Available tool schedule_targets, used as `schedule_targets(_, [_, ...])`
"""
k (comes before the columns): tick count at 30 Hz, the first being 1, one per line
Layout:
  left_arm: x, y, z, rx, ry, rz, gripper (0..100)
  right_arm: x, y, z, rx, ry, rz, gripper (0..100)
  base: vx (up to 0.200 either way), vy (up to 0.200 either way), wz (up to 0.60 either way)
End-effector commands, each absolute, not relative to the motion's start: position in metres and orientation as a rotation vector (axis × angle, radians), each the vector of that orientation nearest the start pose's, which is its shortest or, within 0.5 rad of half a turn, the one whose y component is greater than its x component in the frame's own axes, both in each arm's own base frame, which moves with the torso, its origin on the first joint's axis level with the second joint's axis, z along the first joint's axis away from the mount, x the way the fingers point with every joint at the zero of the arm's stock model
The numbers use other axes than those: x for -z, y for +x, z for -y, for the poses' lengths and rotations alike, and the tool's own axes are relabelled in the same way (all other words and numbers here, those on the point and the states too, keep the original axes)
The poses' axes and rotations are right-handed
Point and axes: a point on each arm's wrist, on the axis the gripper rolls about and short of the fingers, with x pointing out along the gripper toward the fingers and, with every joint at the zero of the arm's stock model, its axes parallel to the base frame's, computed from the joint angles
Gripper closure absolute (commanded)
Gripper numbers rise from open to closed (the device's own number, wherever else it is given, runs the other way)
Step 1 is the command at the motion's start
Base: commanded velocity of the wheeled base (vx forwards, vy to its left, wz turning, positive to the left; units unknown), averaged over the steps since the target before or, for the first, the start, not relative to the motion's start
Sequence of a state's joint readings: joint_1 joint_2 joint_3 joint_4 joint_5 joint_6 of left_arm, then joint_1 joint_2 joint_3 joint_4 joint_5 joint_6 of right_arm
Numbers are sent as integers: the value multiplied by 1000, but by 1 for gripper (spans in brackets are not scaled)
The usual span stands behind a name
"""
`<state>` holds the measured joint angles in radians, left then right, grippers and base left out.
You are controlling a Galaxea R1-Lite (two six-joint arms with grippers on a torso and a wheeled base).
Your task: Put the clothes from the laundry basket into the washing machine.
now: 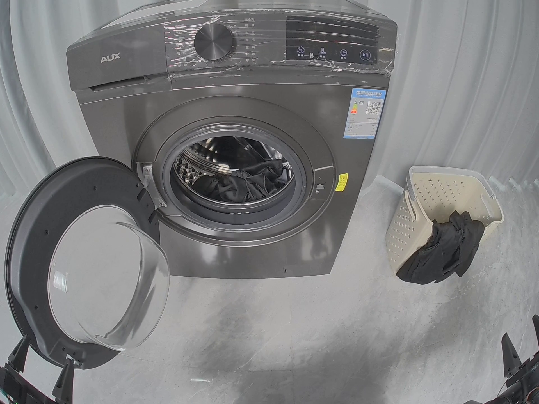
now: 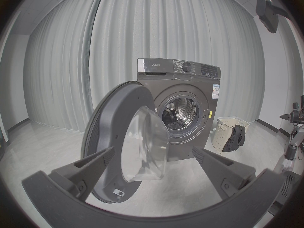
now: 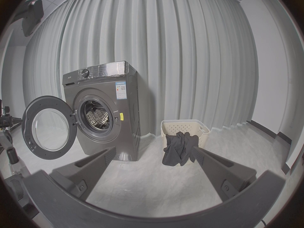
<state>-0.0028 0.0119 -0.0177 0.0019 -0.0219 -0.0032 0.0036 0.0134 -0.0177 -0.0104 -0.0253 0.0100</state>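
Holding nothing, fingers spread apart, the left end effector [image 2: 152, 149] and right end effector [image 3: 152, 149] face the washing machine [image 1: 236, 91], whose door [image 1: 39, 225] is swung wide open. One dark garment [image 1: 247, 183] lies inside the machine. A second dark garment [image 1: 443, 248] drapes over the front rim of the laundry basket [image 1: 401, 231], which stands on the floor [image 1: 281, 321] just beside the machine's right side.

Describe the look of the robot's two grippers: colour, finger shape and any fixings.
The left gripper and right gripper look alike: matte dark grey, two wedge-shaped fingers tapering to points, each with a round screw near its base, mounted on a broad curved dark bar.
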Motion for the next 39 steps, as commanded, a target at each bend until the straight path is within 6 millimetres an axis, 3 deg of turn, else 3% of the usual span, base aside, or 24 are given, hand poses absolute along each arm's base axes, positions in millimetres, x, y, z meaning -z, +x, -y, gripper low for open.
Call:
schedule_targets(1, [-76,-23,0,26,-3,0,0,-77,-23,1,20,9,11,0,0,-200,0])
schedule_targets(39, [-76,-23,0,23,6,-1,0,-77,-23,1,18,8,11,0,0,-200,0])
